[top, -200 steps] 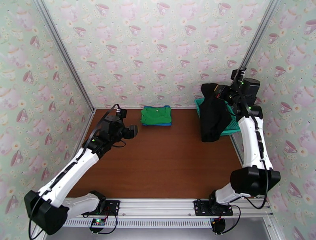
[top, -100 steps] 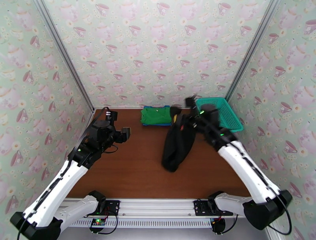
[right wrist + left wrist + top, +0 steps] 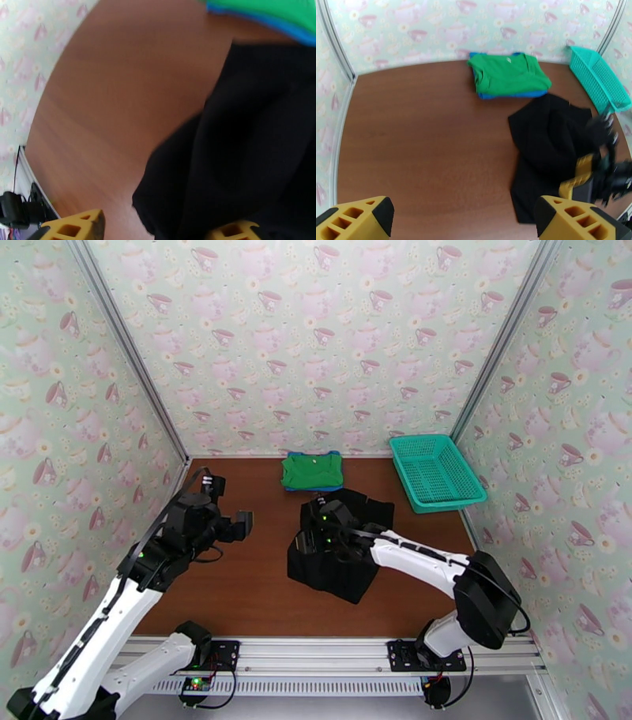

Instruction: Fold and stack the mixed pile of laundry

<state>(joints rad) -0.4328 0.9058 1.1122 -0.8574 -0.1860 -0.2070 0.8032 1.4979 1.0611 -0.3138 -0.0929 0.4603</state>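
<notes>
The black garment (image 3: 341,560) lies crumpled on the brown table, right of centre; it also shows as a black garment (image 3: 549,146) and fills the right of the right wrist view as a black garment (image 3: 252,150). My right gripper (image 3: 305,544) hovers low over its left edge, jaws apart (image 3: 154,231), nothing pinched. A folded green shirt (image 3: 313,470) rests on a folded blue shirt (image 3: 513,94) at the back centre. My left gripper (image 3: 238,526) hangs open over the left of the table, its fingers spread wide (image 3: 464,221).
A teal lattice basket (image 3: 436,471) stands at the back right corner, with nothing in it. Patterned walls close in the table on three sides. Bare wood (image 3: 253,587) lies between my left gripper and the black garment.
My right arm swung from above the basket to the table's middle, carrying the black garment down onto the wood, and its jaws parted. My left arm drew back slightly and opened wider.
</notes>
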